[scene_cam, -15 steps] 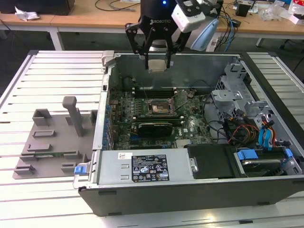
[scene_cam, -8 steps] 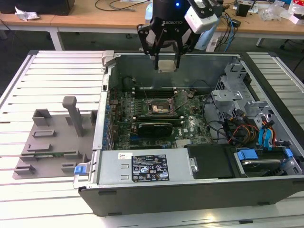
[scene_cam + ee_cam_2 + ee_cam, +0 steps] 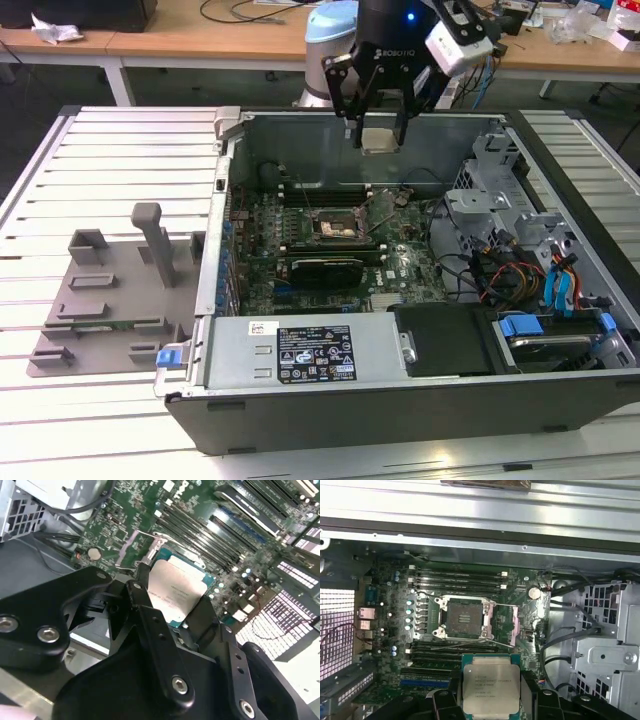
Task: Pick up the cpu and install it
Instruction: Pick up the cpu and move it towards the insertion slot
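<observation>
Aloft, gripper clamps cpu level, silver top upward.

In the second wrist view, part of the cpu is hidden from us behind the black links of the pincer. In the exterior view, we see the arm cut off by the picture's edge.

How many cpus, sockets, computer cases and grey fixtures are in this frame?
cpu, held in the gripper: 1
socket, lid open: 1
computer case, open on top: 1
grey fixture, beside the case on the exterior view's left: 1
Total: 4
</observation>
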`<state>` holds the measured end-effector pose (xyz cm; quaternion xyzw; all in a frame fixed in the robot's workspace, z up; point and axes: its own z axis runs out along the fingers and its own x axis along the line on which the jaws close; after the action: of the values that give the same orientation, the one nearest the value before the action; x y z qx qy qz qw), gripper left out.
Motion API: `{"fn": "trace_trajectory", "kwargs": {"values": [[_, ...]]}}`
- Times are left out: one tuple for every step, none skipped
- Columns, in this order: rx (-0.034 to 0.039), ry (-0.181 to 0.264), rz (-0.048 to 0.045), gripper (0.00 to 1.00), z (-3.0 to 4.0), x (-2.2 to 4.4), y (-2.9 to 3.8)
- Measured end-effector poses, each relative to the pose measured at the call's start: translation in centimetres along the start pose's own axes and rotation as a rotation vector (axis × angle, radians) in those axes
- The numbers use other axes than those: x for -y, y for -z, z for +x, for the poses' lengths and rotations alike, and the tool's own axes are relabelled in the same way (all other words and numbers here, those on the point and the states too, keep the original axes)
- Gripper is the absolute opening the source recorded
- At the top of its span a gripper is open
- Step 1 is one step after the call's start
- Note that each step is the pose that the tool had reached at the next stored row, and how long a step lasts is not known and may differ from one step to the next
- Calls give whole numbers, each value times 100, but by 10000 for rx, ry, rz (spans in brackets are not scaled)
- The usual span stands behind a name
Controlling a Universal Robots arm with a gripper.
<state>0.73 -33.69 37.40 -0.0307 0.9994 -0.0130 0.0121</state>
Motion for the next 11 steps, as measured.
{"fn": "trace_trajectory", "kwargs": {"values": [[0,1,1,55,-19,-2,-8],[0,-1,1,55,-32,-3,-14],[0,-2,0,55,-57,-6,-26],[-1,0,0,55,-94,-10,-42],[0,0,0,55,-113,-12,-50],[-1,0,1,55,-125,-14,-56],[0,-1,1,55,-153,-17,-68],[0,-1,1,55,-187,-21,-84],[-1,0,3,55,-222,-29,-101],[-1,-1,4,55,-254,-41,-118],[-2,-1,4,55,-260,-54,-134]]}}
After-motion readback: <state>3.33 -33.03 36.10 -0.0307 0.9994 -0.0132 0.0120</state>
